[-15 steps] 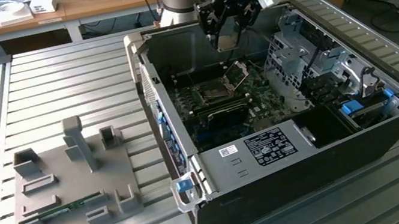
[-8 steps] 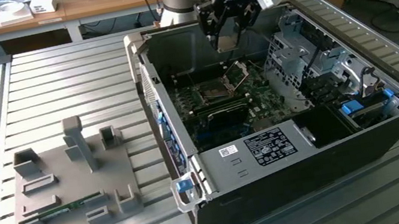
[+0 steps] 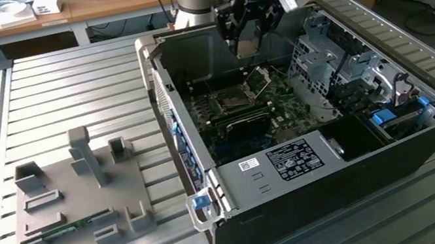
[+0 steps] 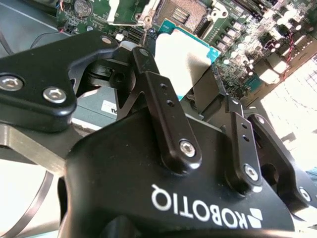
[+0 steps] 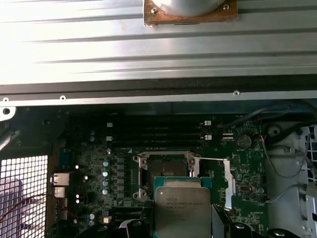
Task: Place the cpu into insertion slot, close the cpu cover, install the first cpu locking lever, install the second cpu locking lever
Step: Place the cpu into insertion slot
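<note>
Clamped the claw part-way shut on the cpu, pinching two opposite edges between the black fingers, drawn in no further than the chip's width; held it flat, silver top upward, clear of the board and touching nothing but those fingers; hung over the insertion slot, set beneath the claw and a little to one side, bare and unfilled in the first wrist view; judged the first step under way and not done.

Found the cpu cover standing up on its hinge just beside the slot, open and off to one side of the claw; judged the closing of it and both lever steps left to do; saw nothing lying in the socket or across it; reckoned the raised cover the nearest thing to the claw's way down, then the long black memory slots just past the socket.

Noted, further out from the claw, the green motherboard, the walls of the open computer case ringing it on all sides, and a metal drive cage near the claw's flank.

Marked, well away from the claw and outside the case, a grey fixture plate of upright blocks on the slatted metal table; beyond that, a wooden desk bearing small white boxes.
</note>
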Action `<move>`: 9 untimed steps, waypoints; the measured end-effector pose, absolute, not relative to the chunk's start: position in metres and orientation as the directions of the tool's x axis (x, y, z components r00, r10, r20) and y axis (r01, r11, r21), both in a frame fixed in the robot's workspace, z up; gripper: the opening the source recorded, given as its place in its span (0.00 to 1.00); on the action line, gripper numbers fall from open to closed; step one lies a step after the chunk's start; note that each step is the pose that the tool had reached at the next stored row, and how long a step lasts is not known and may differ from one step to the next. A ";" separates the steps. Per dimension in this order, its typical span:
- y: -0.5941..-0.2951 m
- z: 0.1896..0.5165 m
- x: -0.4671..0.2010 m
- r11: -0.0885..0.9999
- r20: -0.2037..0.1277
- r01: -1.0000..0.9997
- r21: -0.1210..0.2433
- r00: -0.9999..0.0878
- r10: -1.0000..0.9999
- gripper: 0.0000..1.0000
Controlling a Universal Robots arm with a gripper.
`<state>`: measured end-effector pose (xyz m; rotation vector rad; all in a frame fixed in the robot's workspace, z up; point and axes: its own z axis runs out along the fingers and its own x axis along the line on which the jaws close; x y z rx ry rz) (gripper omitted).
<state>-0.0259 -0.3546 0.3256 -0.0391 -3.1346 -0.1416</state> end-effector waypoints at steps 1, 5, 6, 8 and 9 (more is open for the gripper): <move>-0.355 0.325 -0.026 0.996 0.005 0.025 0.090 -1.000 0.025 0.54; -0.355 0.323 -0.026 0.996 0.005 0.025 0.090 -1.000 0.025 0.54; -0.355 0.322 -0.026 0.996 0.005 0.025 0.090 -1.000 0.025 0.54; -0.355 0.322 -0.026 0.996 0.005 0.025 0.090 -1.000 0.025 0.54; -0.355 0.322 -0.026 0.996 0.005 0.025 0.090 -1.000 0.025 0.54</move>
